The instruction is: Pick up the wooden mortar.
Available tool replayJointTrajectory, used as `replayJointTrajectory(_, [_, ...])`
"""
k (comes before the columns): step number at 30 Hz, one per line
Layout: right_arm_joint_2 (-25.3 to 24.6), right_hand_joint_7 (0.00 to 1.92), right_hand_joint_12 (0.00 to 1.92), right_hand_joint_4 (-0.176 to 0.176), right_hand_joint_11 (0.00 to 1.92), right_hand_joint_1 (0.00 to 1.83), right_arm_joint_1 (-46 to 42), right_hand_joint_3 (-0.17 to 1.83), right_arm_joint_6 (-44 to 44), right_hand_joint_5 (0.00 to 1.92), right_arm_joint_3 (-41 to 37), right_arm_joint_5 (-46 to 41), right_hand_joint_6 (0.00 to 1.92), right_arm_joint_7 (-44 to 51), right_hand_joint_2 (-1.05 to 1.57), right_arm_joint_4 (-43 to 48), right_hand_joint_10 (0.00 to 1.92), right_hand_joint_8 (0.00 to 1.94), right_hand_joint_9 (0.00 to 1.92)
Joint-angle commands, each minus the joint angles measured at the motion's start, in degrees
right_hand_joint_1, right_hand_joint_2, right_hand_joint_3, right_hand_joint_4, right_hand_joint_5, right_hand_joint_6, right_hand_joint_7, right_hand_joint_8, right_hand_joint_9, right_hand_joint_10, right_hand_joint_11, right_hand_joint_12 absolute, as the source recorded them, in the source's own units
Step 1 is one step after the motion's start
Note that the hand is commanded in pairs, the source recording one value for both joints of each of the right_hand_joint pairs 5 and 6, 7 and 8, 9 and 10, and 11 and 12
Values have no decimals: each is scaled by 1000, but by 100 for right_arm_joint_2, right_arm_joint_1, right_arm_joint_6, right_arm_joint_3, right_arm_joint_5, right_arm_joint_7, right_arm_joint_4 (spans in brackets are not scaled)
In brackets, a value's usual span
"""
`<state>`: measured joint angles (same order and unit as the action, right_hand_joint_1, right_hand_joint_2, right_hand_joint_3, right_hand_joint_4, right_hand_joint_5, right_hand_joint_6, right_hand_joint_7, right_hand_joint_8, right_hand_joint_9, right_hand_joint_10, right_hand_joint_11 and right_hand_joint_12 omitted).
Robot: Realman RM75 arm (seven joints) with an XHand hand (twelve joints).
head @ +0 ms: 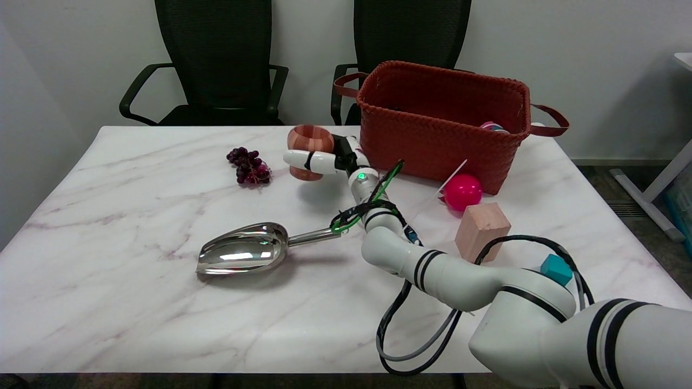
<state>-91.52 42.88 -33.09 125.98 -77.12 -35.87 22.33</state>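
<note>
Gripping the wooden mortar [309, 141] with the right hand [324, 160], fingers wrapping across its front. Sitting toward the far side of the marble bench [135, 302], between the grapes [250, 166] and the woven basket [440, 127]; impossible to tell whether lifted or touching. Lying nearer, a metal scoop [243, 255]; resting right, a pink ball [463, 192] and wooden block [481, 230].

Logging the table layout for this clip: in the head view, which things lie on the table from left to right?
Metal scoop → grapes → wooden mortar, gripped by the right hand → pink ball → wooden block → teal cube. The woven basket spans several of these, so I left it out.
</note>
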Motion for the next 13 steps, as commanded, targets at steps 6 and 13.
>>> replayJointTrajectory(6, [451,1150,792,0,792,1209,-644,222,-1065,686,22,493,686,-172,658,2098,1011,1150,1011])
replayJointTrajectory(13, [652,1166,816,0,816,1207,-846,221,-1353,669,-50,746,669,-86,688,2788,1035,1166,1035])
